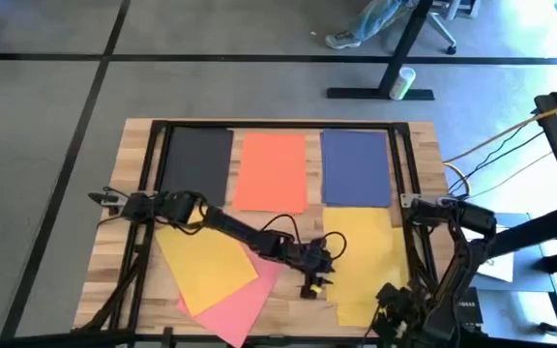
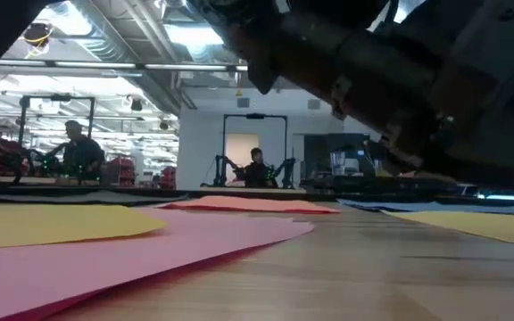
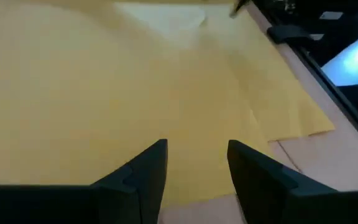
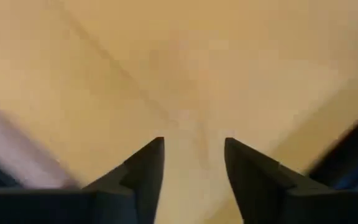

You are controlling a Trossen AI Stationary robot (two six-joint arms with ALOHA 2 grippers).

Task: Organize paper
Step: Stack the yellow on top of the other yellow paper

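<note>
Left gripper [image 1: 309, 286], fingers spread, sits beside the near yellow construction-paper sheet [image 1: 367, 263]; sheet lies rightward, long axis front-to-back. Right gripper [image 1: 391, 302], apparently parted, hovers over its corner.

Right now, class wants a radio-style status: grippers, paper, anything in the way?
Left gripper open, low by right-hand yellow sheet. Right gripper open, table's near right corner. Black, orange-red, navy sheets in row. No obstruction seen.

Bare wood [image 1: 303, 311] between pink sheet [image 1: 245, 304], yellow sheet [image 1: 367, 261].
</note>
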